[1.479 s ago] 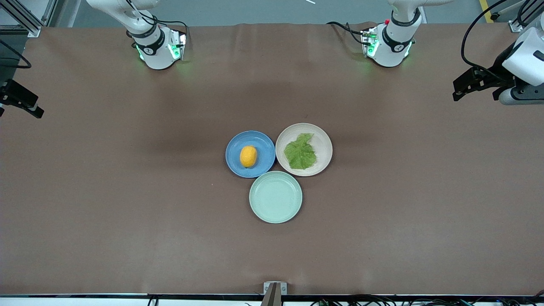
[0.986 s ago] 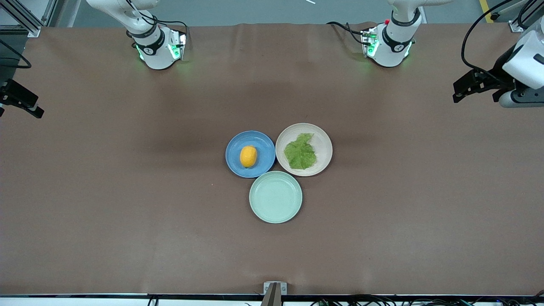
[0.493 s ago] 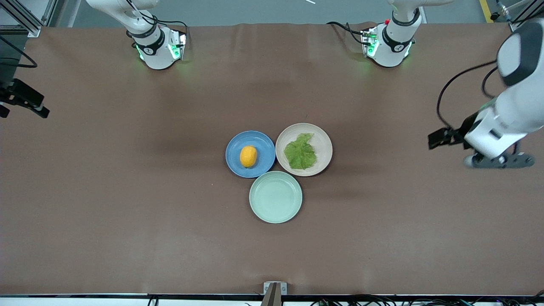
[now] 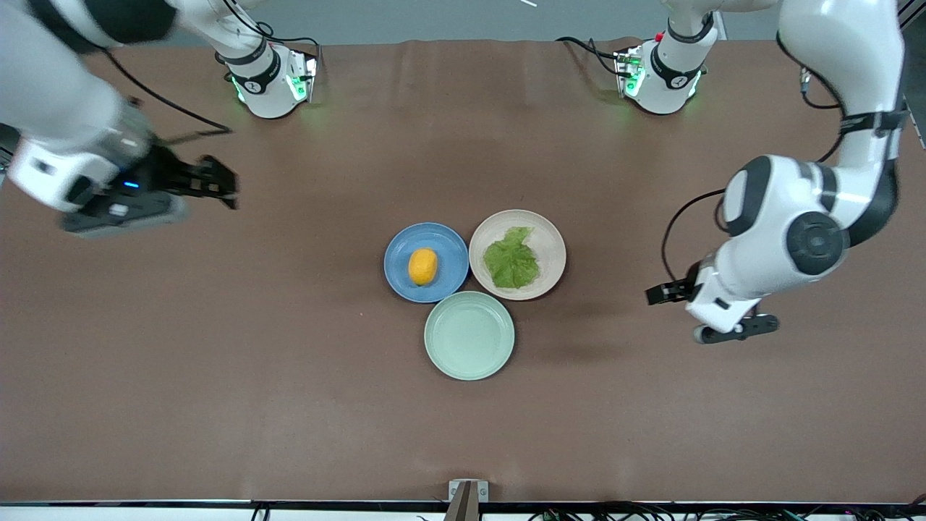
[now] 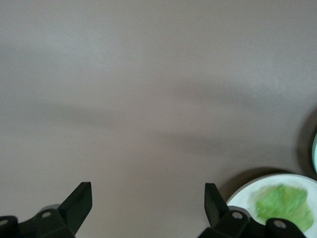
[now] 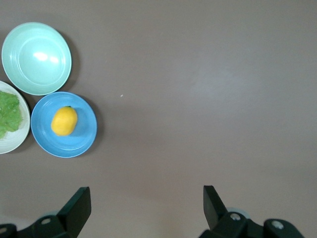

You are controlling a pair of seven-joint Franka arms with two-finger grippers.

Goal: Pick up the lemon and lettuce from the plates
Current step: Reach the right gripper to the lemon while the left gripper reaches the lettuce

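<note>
The lemon point(image 4: 423, 266) lies on the blue plate point(image 4: 452, 250). The lettuce point(image 4: 511, 259) lies flat on the beige plate point(image 4: 551, 246) beside it. My right gripper point(image 4: 226, 184) is open and empty over bare table, toward the right arm's end from the blue plate. Its wrist view shows the lemon point(image 6: 64, 121), the blue plate point(image 6: 86, 134) and part of the lettuce point(image 6: 9, 114) ahead of the open gripper point(image 6: 147, 206). My left gripper point(image 4: 660, 293) is open and empty over bare table toward the left arm's end. Its wrist view shows the lettuce point(image 5: 282, 203) beside the open gripper point(image 5: 148, 198).
An empty mint-green plate point(image 4: 469, 336) touches both plates and lies nearer the front camera; it also shows in the right wrist view point(image 6: 36, 58). Brown table cloth surrounds the three plates. A small bracket point(image 4: 467, 490) sits at the table's near edge.
Both arms have swung in from the table's ends toward the plates. The left gripper has also dropped lower over the table. Lemon, lettuce and plates have not moved.
</note>
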